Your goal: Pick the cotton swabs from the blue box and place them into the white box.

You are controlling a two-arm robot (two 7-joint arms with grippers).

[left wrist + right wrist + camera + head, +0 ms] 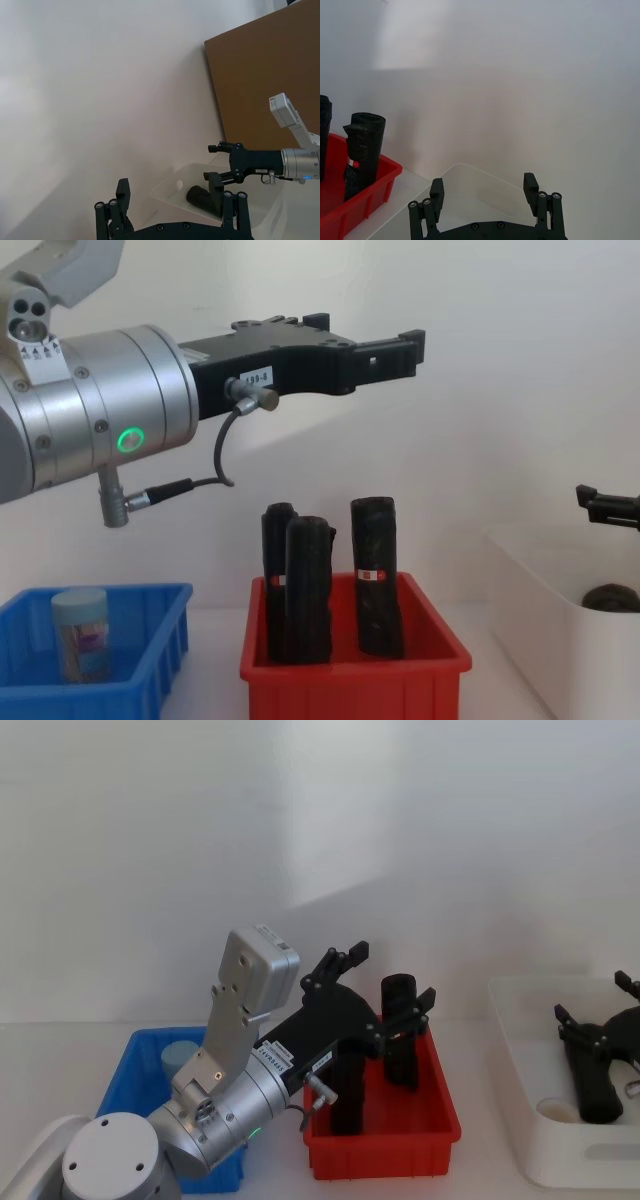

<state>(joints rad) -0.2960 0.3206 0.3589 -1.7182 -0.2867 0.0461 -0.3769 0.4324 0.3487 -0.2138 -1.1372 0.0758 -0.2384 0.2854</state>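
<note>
One cotton swabs jar (180,1060) (80,635), clear with a pale lid and a pink label, stands upright in the blue box (120,1092) (150,675) at the left. My left gripper (392,978) (400,345) (170,195) hangs open and empty, high above the red bin. The white box (520,1120) (540,590) (465,172) sits at the right. Over it hovers my right gripper (595,1005) (484,187) (225,160), open with nothing held. On the white box's floor lie a black roll (200,196) (598,1098) and a pale round thing (555,1108).
Between the two boxes stands a red bin (385,1145) (350,665) (370,192) holding three tall black rolls (300,590) upright. A plain white wall runs close behind the table. A brown board (270,75) leans beyond the white box.
</note>
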